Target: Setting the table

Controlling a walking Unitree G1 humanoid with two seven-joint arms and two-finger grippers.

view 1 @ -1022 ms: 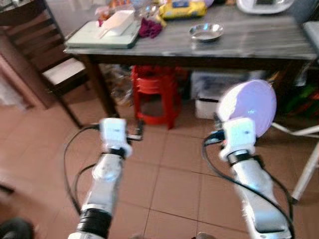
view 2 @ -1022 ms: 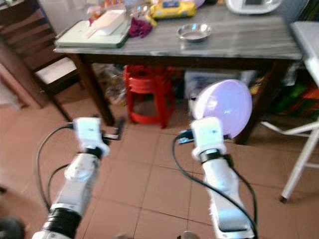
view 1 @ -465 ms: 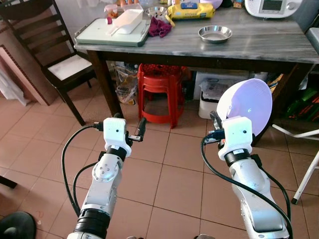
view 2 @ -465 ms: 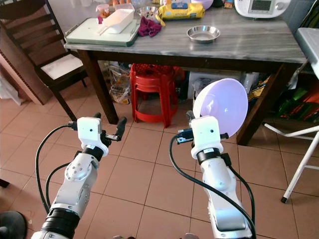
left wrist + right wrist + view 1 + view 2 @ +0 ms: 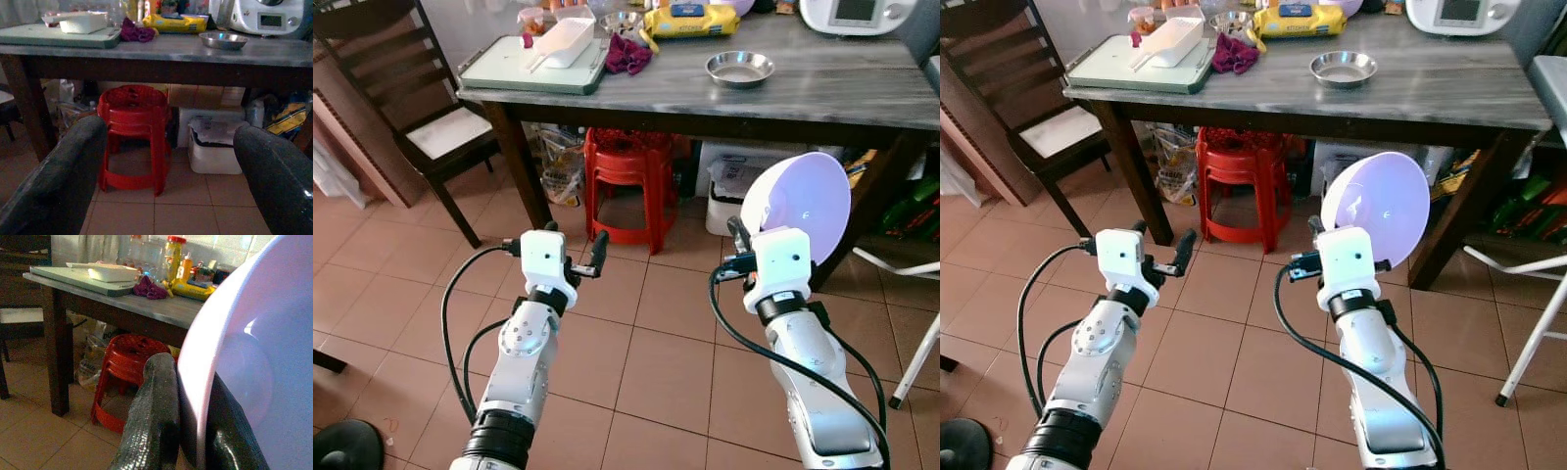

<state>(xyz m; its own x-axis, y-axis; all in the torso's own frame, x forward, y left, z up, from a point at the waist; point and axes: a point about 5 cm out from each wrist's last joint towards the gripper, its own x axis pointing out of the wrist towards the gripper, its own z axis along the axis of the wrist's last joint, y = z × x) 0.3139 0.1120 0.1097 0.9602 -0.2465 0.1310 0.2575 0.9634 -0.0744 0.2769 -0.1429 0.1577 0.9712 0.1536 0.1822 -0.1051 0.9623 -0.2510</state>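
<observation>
both end effectors shifted a little; right end effector [image 5: 1332,238] still pinches empty lilac bowl [image 5: 1378,208].

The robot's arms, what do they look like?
Both arms are shiny white tubes with round joints. A white boxy block tops each wrist, and black cables loop alongside. The left end effector and the right end effector each have two long, rounded black fingers with a rough, rubbery look.

Head cameras look down from above both arms toward the counter [image 5: 862,93]; wrist cameras face it low, sharing the red stool [image 5: 133,132].
</observation>
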